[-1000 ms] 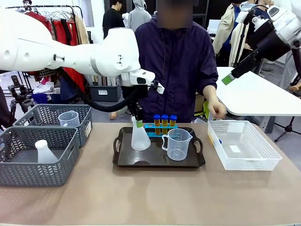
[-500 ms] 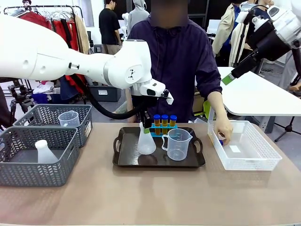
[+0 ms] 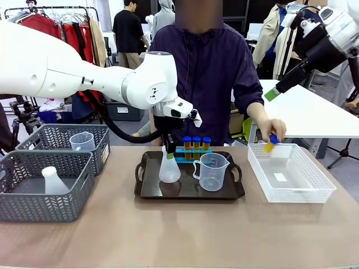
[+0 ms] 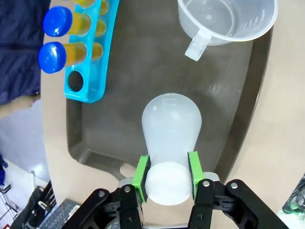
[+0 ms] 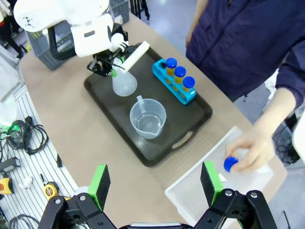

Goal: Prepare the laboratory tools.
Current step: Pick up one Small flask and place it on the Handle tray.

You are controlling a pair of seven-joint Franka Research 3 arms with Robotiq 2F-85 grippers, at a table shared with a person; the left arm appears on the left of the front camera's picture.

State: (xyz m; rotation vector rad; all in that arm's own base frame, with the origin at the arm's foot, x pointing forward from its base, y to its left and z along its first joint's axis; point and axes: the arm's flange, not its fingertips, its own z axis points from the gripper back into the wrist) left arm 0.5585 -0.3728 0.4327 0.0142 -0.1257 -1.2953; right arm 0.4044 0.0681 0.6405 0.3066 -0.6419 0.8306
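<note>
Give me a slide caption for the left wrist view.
Left pincer grips the flask by its neck over the tray, beside the beaker and tube rack.

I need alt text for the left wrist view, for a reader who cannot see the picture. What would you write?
The left end effector grips the neck of a translucent white conical flask between its green pads, over a dark tray. A blue rack beside it holds blue-capped amber tubes, with one hole empty, and a clear measuring beaker stands at the tray's other end.
</note>
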